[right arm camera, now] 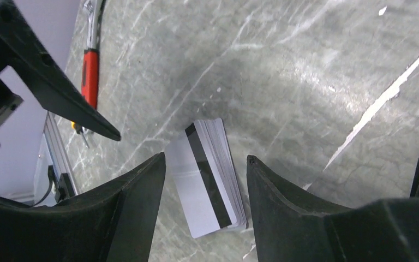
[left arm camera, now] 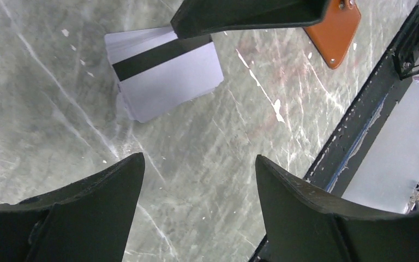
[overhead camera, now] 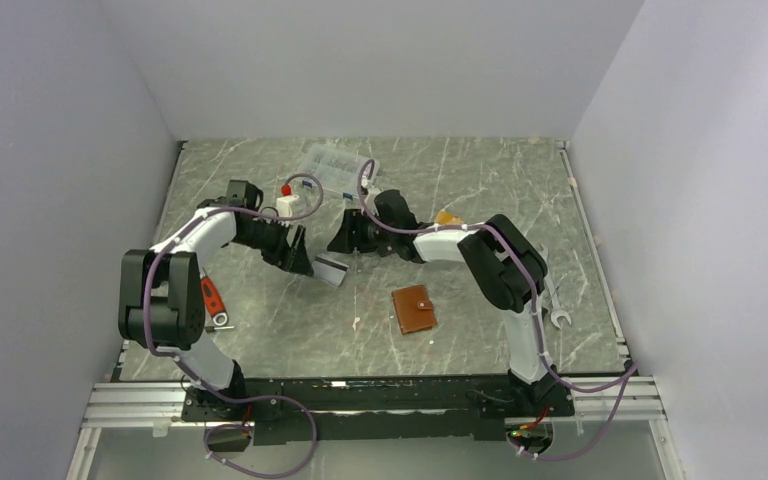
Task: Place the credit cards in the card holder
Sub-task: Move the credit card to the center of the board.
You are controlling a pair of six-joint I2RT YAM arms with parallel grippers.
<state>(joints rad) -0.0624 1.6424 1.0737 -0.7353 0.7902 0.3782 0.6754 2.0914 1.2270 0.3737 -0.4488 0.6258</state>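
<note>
cards (overhead camera: 331,268) stacked stripe-up on worktop (overhead camera: 480,200) | left tool (left arm camera: 196,164), right tool (right arm camera: 204,159) open, empty, flanking stack (likely to peel one off) | card holder (overhead camera: 414,309) closed, apart

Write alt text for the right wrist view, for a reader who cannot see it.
A small stack of silver-grey cards, the top one showing a dark stripe, lies flat on a grey marbled table, framed between the open jaws of the right gripper. A red-handled tool lies at the upper left.
</note>
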